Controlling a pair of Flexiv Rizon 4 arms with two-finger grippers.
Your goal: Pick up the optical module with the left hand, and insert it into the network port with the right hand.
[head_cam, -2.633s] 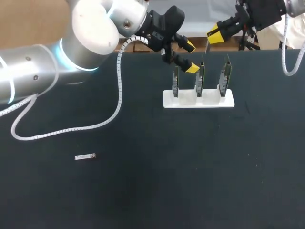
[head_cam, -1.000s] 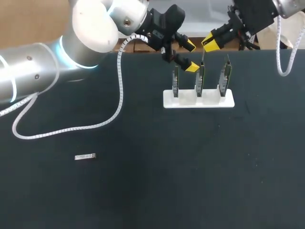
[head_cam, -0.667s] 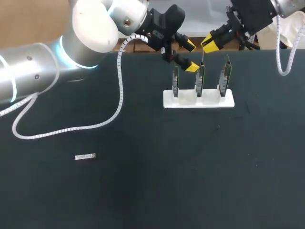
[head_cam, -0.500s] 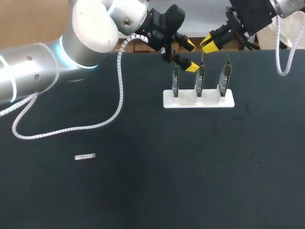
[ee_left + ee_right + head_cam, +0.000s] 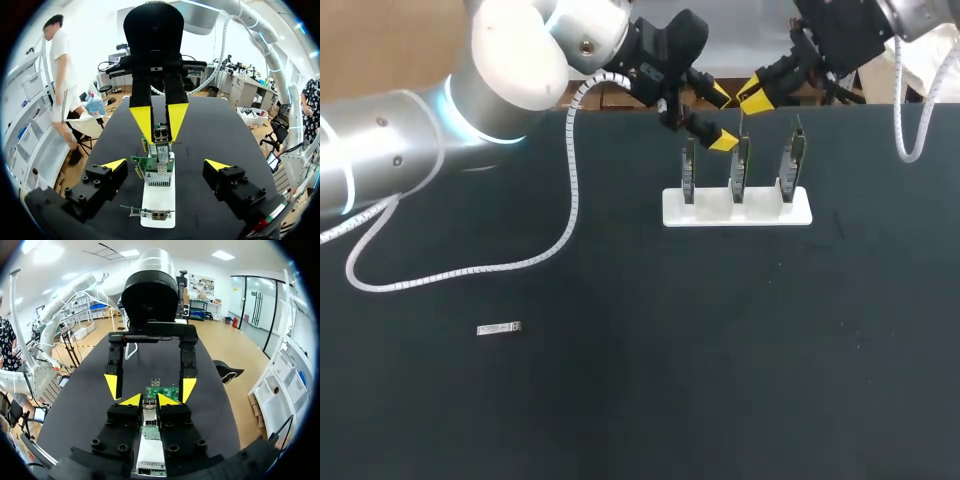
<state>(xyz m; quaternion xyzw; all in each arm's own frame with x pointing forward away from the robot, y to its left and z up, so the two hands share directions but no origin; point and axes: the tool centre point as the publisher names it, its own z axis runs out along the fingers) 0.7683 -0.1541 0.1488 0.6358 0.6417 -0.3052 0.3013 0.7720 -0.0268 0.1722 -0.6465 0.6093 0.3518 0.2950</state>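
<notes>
High over the black table (image 5: 650, 400), the optical module (image 5: 500, 328) sits between the right gripper's fingers. The left gripper (image 5: 721, 120) hangs with its fingers spread wide, just behind the white stand (image 5: 737, 208) and its three upright boards (image 5: 740, 165). The right gripper (image 5: 755, 97), clenched nearly tip to tip, hovers above the middle one.

right pincer (image 5: 149, 401) clamping optical module (image 5: 149, 416), left pincer (image 5: 150, 387) spread ahead, green board (image 5: 169, 392) between
</notes>
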